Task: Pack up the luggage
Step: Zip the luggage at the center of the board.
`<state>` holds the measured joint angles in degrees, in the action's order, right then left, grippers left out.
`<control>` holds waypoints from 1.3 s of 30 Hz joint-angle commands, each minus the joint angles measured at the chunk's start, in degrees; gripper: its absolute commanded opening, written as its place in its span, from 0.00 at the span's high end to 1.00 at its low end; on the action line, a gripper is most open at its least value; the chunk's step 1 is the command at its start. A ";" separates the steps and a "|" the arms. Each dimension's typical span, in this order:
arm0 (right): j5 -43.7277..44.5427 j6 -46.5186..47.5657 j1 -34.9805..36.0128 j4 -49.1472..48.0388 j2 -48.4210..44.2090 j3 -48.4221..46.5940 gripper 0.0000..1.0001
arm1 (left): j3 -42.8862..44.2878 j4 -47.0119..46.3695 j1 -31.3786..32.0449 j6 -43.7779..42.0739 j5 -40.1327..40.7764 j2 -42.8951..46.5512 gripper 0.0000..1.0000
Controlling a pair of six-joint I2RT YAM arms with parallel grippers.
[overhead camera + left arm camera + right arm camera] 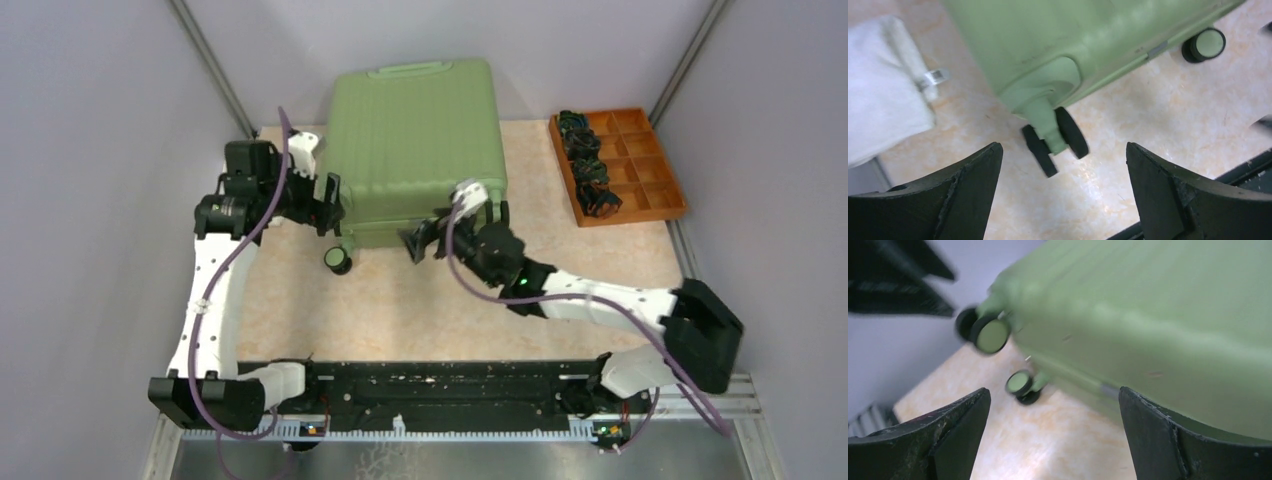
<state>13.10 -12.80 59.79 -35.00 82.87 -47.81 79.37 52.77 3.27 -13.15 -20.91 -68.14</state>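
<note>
The luggage (pixel 415 140) lies closed. The left gripper (pixel 1063 147) is by its near-left corner and the right gripper (pixel 1054 390) by its near edge. Both jaws are wide and empty.

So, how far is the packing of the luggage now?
Done: the luggage lies closed on the table. In hand: nothing; the left gripper and right gripper stand open beside its wheeled end. Left: unclear, since its inside is hidden; black items lie in the orange tray.

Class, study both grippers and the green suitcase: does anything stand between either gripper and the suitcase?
Nothing visible does. The left gripper and the right gripper, both open, face the wheeled near end of the luggage, with only tabletop between.
</note>
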 commanded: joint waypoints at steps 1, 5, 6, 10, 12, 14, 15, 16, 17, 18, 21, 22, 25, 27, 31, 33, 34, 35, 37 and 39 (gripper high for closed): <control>14.02 -6.45 -4.42 23.02 -11.04 -5.61 0.01 | 6.63 0.15 -6.28 -3.19 -3.85 -1.28 0.02; 18.70 -6.71 -10.20 34.27 -15.36 -12.16 0.01 | 11.50 -1.71 -11.06 -4.51 -1.28 -5.80 0.02; 18.72 -7.68 -12.51 36.69 -16.04 -13.34 0.01 | 11.72 -2.95 -12.24 -4.30 -0.05 -6.92 0.02; 15.34 -9.87 -24.30 40.07 -16.05 -15.90 0.01 | 6.52 -10.41 -14.69 -2.54 5.69 -9.76 0.05; 13.40 -10.00 -29.00 40.84 -13.54 -17.72 0.01 | 1.71 -15.21 -14.81 -2.22 7.61 -9.62 0.08; 8.79 -12.35 -34.14 42.62 -9.44 -20.30 0.01 | -2.60 -19.93 -14.87 -1.60 10.09 -9.53 0.10; 6.78 -13.30 -36.34 42.80 -6.98 -21.15 0.01 | -4.42 -22.00 -14.85 -1.66 11.11 -9.67 0.12; 5.79 -13.87 -37.92 42.78 -4.64 -22.06 0.01 | -6.24 -24.20 -14.79 -1.62 11.89 -9.94 0.12; 4.96 -14.45 -39.10 42.51 -1.29 -22.74 0.01 | -8.07 -26.46 -14.77 -1.89 12.32 -10.18 0.13; 3.22 -14.63 -40.20 41.95 1.55 -23.81 0.01 | -9.82 -28.62 -14.73 -2.30 11.71 -10.48 0.14; 0.50 -14.30 -41.47 41.51 10.30 -29.20 0.02 | -15.90 -37.87 -14.61 -5.22 6.87 -11.11 0.14; 0.32 -14.33 -41.77 42.52 13.46 -31.89 0.03 | -17.50 -40.90 -14.45 -5.23 6.19 -11.66 0.14; -1.52 -14.47 -42.76 47.45 22.85 -41.92 0.04 | -18.32 -43.49 -14.12 -6.19 3.24 -15.20 0.16; -5.44 -14.10 -43.29 49.41 28.15 -47.52 0.04 | -18.45 -43.34 -14.01 -7.70 -0.78 -16.37 0.18; -12.61 -13.64 -43.35 52.86 36.88 -58.30 0.05 | -23.22 -45.61 -10.69 -14.53 -7.84 -14.55 0.19; -16.66 -13.95 -43.28 52.08 38.82 -60.75 0.06 | -25.67 -45.52 -6.56 -19.15 -8.48 -12.74 0.19; -18.30 -14.14 -43.29 50.53 39.22 -60.56 0.06 | -26.62 -45.03 -4.24 -21.41 -9.11 -11.89 0.19; -19.70 -14.25 -43.25 49.14 39.30 -60.52 0.06 | -27.49 -44.18 -1.38 -23.49 -9.52 -11.05 0.18; -22.63 -13.95 -43.29 47.10 39.80 -61.11 0.06 | -28.74 -42.58 4.17 -27.39 -10.26 -9.37 0.18; -24.43 -13.19 -43.31 47.23 40.53 -62.71 0.06 | -27.23 -38.90 9.23 -28.36 -11.15 -9.36 0.18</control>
<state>3.99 -25.69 12.27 15.62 122.37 -105.49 53.43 7.03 -4.36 -29.30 -18.37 -78.67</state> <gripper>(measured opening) 0.938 0.803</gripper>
